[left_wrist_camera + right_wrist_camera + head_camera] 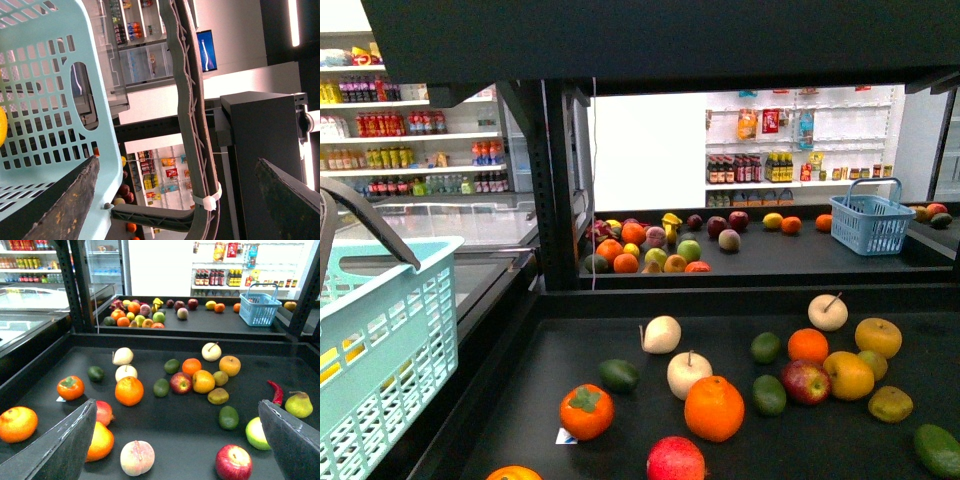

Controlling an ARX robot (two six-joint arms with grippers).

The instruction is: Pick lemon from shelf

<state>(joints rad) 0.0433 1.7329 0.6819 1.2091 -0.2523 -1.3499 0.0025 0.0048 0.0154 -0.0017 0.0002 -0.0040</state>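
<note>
I read the lemon (773, 221) as the smooth yellow oval on the far tray of the shelf (575, 350), just beside an orange (791, 225). It is well beyond the near clutter. It looks firm, light and a bit slick, so I'd pinch across its short middle. The right end effector (176, 404) is spread wide and empty. The left end effector (176, 161) is wide too, by the basket (45, 100).
</note>
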